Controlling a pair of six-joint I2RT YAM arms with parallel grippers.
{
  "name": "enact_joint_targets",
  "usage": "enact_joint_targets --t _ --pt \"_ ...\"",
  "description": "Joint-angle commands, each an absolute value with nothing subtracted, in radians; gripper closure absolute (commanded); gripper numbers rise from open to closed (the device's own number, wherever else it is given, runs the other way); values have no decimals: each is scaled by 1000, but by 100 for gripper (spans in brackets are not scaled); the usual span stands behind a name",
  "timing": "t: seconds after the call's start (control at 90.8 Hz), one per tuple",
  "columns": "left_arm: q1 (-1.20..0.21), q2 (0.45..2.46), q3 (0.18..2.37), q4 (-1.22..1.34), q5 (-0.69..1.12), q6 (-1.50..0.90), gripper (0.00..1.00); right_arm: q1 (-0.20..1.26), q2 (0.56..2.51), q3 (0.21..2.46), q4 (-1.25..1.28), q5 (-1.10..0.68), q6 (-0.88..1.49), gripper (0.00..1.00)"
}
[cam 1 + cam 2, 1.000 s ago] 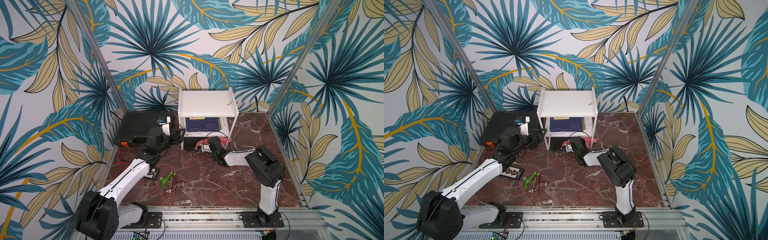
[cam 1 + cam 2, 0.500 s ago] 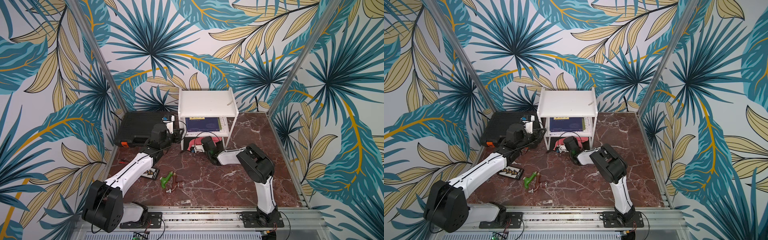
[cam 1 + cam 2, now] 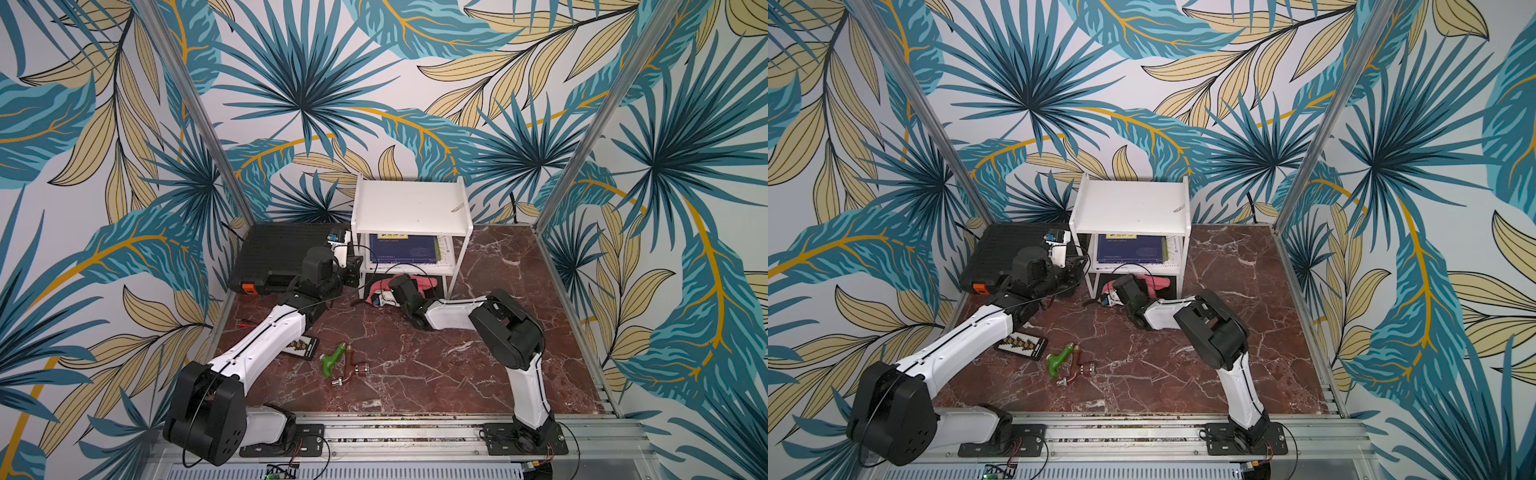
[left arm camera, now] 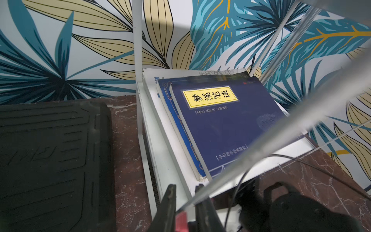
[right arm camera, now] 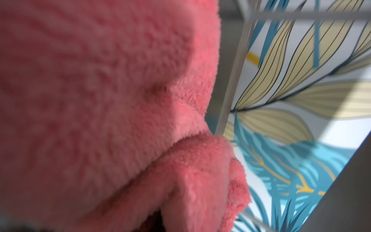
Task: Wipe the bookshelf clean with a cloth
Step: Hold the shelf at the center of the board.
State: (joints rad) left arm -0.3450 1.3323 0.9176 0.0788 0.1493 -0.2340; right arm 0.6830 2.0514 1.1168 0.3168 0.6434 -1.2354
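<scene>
Altogether: one bookshelf (image 3: 407,203), one cloth (image 3: 428,282), two blue books (image 4: 230,128), one toolcase (image 3: 274,253).

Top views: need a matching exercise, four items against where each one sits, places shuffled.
Items
1. cloth
2. blue book
3. toolcase
4. green-handled tool

Places
a. lying on the lower board of the bookshelf
b. out on the open table, toward the front rail
c. beside the bookshelf, at the back wall
d. low down, at the front of the gap under the lower board

Pairs: 1-d, 2-a, 3-c, 4-b
</scene>
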Motion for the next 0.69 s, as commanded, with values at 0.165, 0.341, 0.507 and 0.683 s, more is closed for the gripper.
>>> enact_joint_targets --t 0.165,0.341,0.507,0.683 --pt "-336 1321 945 21 140 -274 100 726 1906 985 90 477 -976 100" --pt "-336 1319 935 32 151 -294 100 812 2076 1291 96 497 -911 100" --pt "-336 1314 923 40 133 -295 100 813 2029 1268 129 534 -870 100" --pt "-336 1300 914 29 28 -278 100 810 1613 942 82 424 -496 100"
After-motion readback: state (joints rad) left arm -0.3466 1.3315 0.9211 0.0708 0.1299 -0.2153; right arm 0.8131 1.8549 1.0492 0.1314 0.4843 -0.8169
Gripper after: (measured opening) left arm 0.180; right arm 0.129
